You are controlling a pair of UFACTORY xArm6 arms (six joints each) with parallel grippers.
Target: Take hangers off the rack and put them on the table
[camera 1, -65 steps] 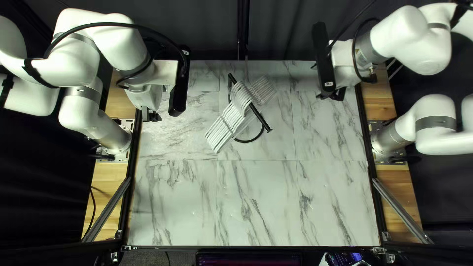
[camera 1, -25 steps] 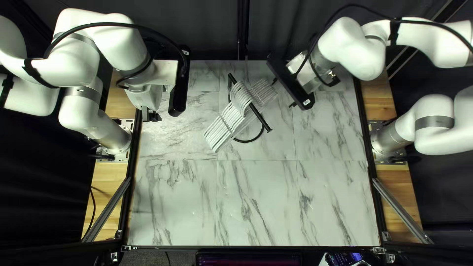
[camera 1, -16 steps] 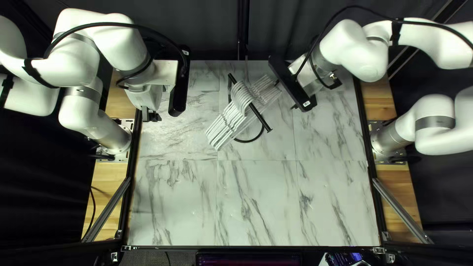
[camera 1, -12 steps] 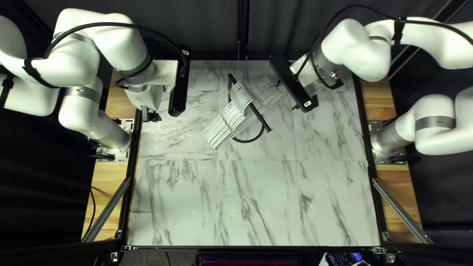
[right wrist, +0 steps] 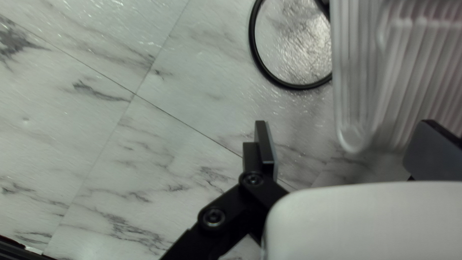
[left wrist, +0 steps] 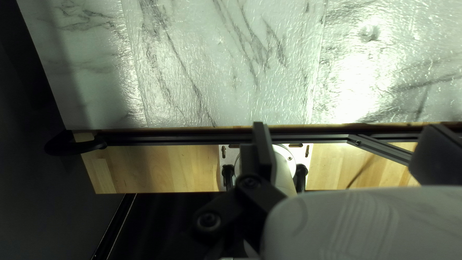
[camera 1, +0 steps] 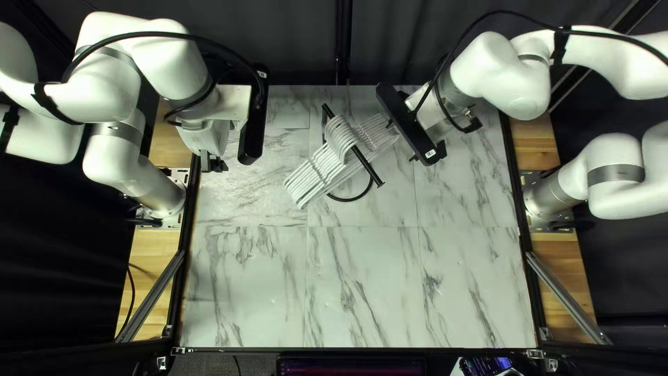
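The hangers [camera 1: 316, 173] hang across the rack [camera 1: 369, 168], their long axis pointing toward the right gripper [right wrist: 347, 143], nearer, its 2 fingers apart beside the rack; the left gripper [left wrist: 347, 145], 2 fingers also apart, sits farther from the rack.

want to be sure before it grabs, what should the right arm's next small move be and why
I'd probably ease my right gripper forward, fingers open, to bring some hanger ends between them: the fingers stand apart, gripping nothing, while the hangers hang on the rack with ends just ahead.
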